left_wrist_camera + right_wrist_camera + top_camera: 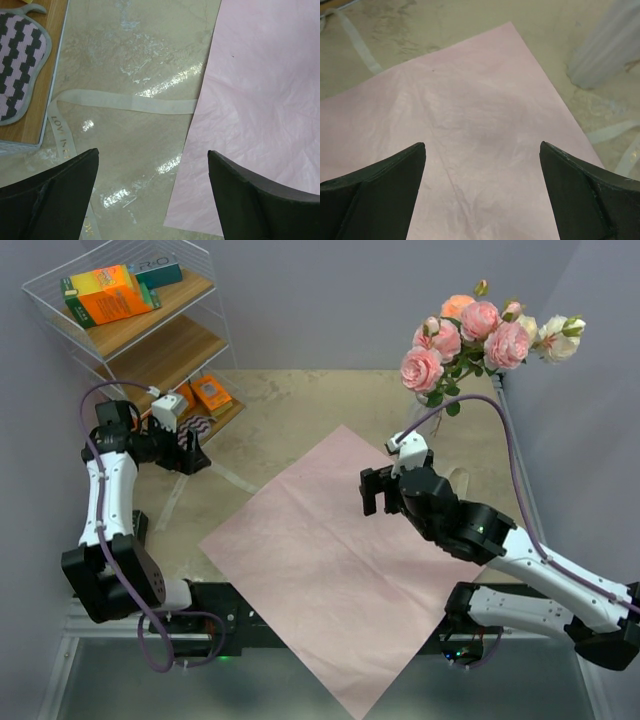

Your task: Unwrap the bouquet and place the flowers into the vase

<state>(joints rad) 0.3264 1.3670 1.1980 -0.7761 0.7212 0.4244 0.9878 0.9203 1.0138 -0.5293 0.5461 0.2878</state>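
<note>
Standing in the vase [607, 47] on the far right part of the table [290, 410], the flowers [480, 335] are out of their wrap: pink heads w/ a cream one at the right, green leaves below. In the top view the vase is mostly hidden behind the right arm & its cable. The right wrist view shows its white ribbed side, just off the paper's edge.

Paper [320, 560] lies flat & unfolded, pink, across the table ctr. One corner reaches past the near edge btwn the arm bases. Ribbon [130, 102] lies loose on the bare table left of the paper, one end meeting the sheet's edge, w/ gold lettering on the part that bends toward the camera.

Left gripper [190, 455] hangs over the table's left side next to the shelf [150, 345], fingers spread wide, nothing btwn them. Its wrist view has the ribbon & paper edge below the gap. Right gripper [378, 492] hovers over the paper's right part, also spread wide & empty.

Shelf holds orange boxes [110, 295] up top. A pink-and-black zigzag pot holder [20, 65] sits on its bottom board.
</note>
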